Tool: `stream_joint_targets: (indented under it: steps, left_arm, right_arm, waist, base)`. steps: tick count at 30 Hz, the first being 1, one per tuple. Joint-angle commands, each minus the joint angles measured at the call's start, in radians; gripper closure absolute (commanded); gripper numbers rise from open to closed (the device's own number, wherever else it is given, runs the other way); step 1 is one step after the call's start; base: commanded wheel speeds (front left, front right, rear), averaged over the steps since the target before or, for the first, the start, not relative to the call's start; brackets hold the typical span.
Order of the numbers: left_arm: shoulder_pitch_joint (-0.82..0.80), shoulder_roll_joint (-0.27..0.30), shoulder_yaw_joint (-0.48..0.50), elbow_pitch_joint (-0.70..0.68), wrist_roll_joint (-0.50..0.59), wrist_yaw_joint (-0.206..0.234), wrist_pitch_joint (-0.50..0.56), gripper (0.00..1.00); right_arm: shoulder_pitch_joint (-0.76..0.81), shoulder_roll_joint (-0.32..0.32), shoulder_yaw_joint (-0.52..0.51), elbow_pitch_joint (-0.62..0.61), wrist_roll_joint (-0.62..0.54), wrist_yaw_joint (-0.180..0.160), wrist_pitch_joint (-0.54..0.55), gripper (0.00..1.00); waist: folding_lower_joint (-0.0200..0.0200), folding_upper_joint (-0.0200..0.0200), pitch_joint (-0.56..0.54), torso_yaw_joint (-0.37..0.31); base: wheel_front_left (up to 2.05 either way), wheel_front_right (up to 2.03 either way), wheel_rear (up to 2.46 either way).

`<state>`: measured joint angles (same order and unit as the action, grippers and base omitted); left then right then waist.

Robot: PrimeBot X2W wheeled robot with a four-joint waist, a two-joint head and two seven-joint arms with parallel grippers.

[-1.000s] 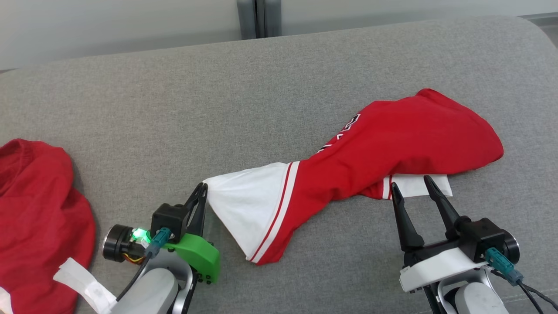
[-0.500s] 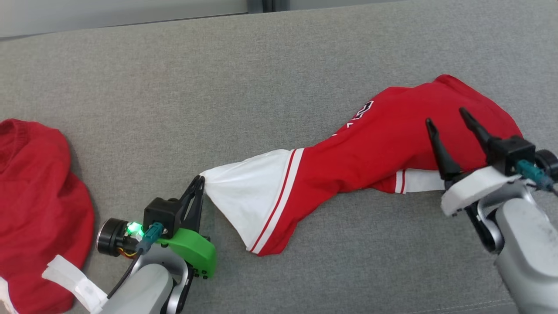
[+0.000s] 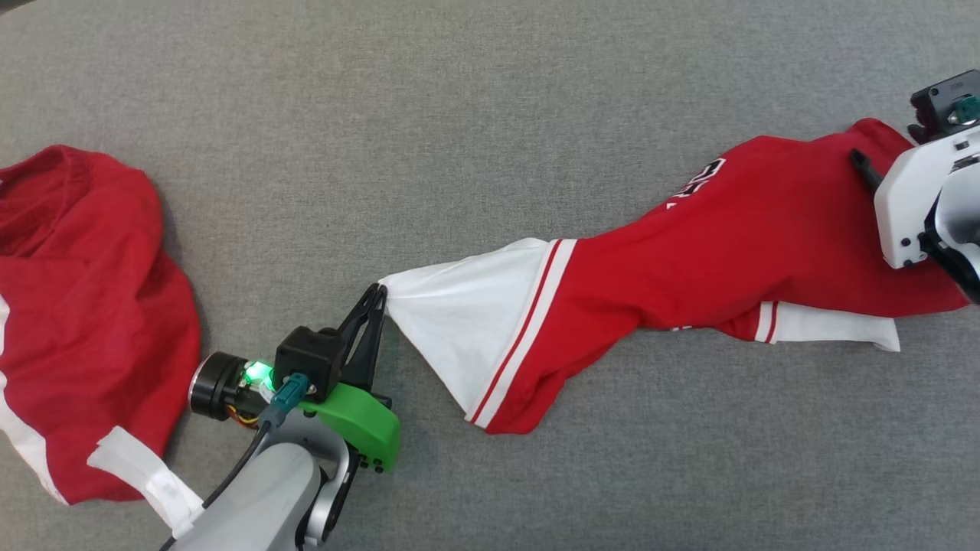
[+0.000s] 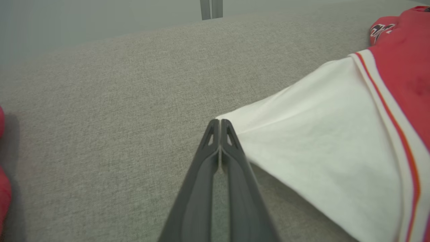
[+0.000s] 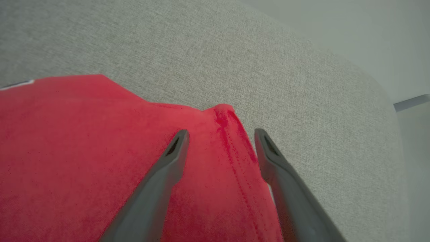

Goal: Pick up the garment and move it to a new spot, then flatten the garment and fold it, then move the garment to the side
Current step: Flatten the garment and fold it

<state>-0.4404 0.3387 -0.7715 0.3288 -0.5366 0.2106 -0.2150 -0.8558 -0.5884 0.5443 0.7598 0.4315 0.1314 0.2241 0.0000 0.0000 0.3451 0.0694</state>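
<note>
The garment [image 3: 727,237], red with white panels and red-white stripes, lies stretched in a twisted band across the grey cushion [image 3: 459,115]. My left gripper [image 3: 377,295] is shut on the tip of its white corner [image 4: 319,134], and the cloth pulls taut from the fingertips [image 4: 219,122]. My right gripper [image 5: 220,134] hovers open above the red hemmed corner [image 5: 228,114] at the garment's far right end, one finger on each side of the seam. One dark finger [image 3: 864,168] of it shows over the red cloth in the head view.
A second red garment [image 3: 76,306] with white trim lies bunched at the left edge, close behind my left arm. The cushion's rounded corner and edge [image 5: 386,101] fall away just beyond the right gripper. Bare grey cushion spreads across the back and front.
The head camera has tilted down. My right gripper, still open, left the white panel at the garment's near edge and moved up-right over its red far corner. The left gripper keeps its hold.
</note>
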Motion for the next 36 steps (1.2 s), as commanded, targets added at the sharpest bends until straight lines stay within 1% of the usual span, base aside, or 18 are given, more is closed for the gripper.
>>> stream_joint_targets:
  steps: [1, 5, 10, 11, 12, 13, 14, 15, 22, 27, 30, 32, 34, 36]
  left_arm:
    - [-0.02, 0.002, 0.0, -0.004, 0.012, -0.004, 0.001, 1.0]
    - [-0.032, 0.0, -0.009, -0.01, 0.018, -0.006, 0.002, 1.0]
    - [-0.041, -0.005, -0.018, -0.006, 0.02, -0.012, 0.001, 1.0]
    - [-0.043, -0.006, -0.019, -0.005, 0.02, -0.012, 0.0, 1.0]
    - [-0.045, -0.007, -0.02, -0.004, 0.02, -0.013, 0.0, 1.0]
    - [-0.046, -0.008, -0.02, -0.003, 0.02, -0.013, 0.0, 1.0]
    - [-0.046, -0.008, -0.021, -0.001, 0.019, -0.013, -0.001, 1.0]
    - [-0.047, -0.01, -0.021, 0.001, 0.017, -0.013, -0.001, 1.0]
    - [-0.062, 0.007, -0.009, 0.001, 0.022, -0.006, -0.016, 1.0]
    - [-0.169, 0.069, 0.005, -0.03, 0.089, -0.01, -0.023, 1.0]
    - [-0.29, 0.12, 0.02, -0.047, 0.128, -0.035, 0.004, 1.0]
    - [-0.396, 0.148, 0.029, -0.053, 0.153, -0.065, 0.033, 1.0]
    - [-0.513, 0.165, 0.04, -0.046, 0.172, -0.101, 0.062, 1.0]
    - [-0.646, 0.169, 0.049, -0.023, 0.19, -0.148, 0.086, 1.0]
  right_arm:
    - [-0.028, -0.016, 0.007, 0.02, 0.013, -0.001, 0.008, 0.0]
    - [-0.069, -0.03, 0.05, 0.067, 0.032, -0.001, 0.017, 0.0]
    - [-0.1, -0.024, 0.106, 0.113, 0.08, -0.001, 0.037, 0.0]
    - [-0.103, -0.023, 0.118, 0.117, 0.084, -0.001, 0.031, 0.05]
    - [-0.107, -0.023, 0.131, 0.123, 0.092, -0.001, 0.025, 0.28]
    - [-0.105, -0.02, 0.147, 0.128, 0.1, -0.001, 0.026, 0.62]
    - [-0.109, -0.021, 0.157, 0.131, 0.105, -0.001, 0.02, 0.7]
    - [-0.115, -0.023, 0.17, 0.135, 0.112, -0.001, 0.014, 1.0]
    - [-0.166, -0.04, 0.225, 0.144, 0.141, -0.001, -0.062, 1.0]
    - [-0.241, -0.055, 0.197, 0.139, 0.16, -0.001, -0.166, 1.0]
    - [-0.306, -0.063, 0.159, 0.142, 0.176, -0.001, -0.229, 1.0]
    - [-0.356, -0.064, 0.14, 0.15, 0.17, -0.001, -0.262, 1.0]
    - [-0.416, -0.062, 0.114, 0.161, 0.164, -0.001, -0.295, 1.0]
    - [-0.487, -0.052, 0.079, 0.176, 0.16, -0.001, -0.322, 1.0]
  waist:
    - [0.0, 0.0, 0.027, 0.029]
    - [0.0, 0.0, 0.044, 0.047]
    - [0.0, 0.0, 0.056, 0.059]
    - [0.0, 0.0, 0.058, 0.06]
    - [0.0, 0.0, 0.06, 0.062]
    - [0.0, 0.0, 0.062, 0.063]
    - [0.0, 0.0, 0.062, 0.063]
    - [0.0, 0.0, 0.063, 0.062]
    - [0.0, 0.0, 0.05, 0.041]
    - [0.0, 0.0, 0.047, 0.018]
    - [0.0, 0.0, 0.062, 0.005]
    - [0.0, 0.0, 0.08, -0.002]
    - [0.0, 0.0, 0.104, -0.006]
    - [0.0, 0.0, 0.135, -0.01]
  base:
    - [0.0, 0.0, 0.0]
    - [0.0, 0.0, 0.0]
    - [0.0, 0.0, 0.0]
    - [0.0, 0.0, 0.0]
    - [0.0, 0.0, 0.0]
    - [0.0, 0.0, 0.0]
    - [0.0, 0.0, 0.0]
    - [0.0, 0.0, 0.0]
    - [0.0, 0.0, 0.0]
    - [0.0, 0.0, 0.0]
    - [0.0, 0.0, 0.0]
    - [0.0, 0.0, 0.0]
    - [0.0, 0.0, 0.0]
    - [0.0, 0.0, 0.0]
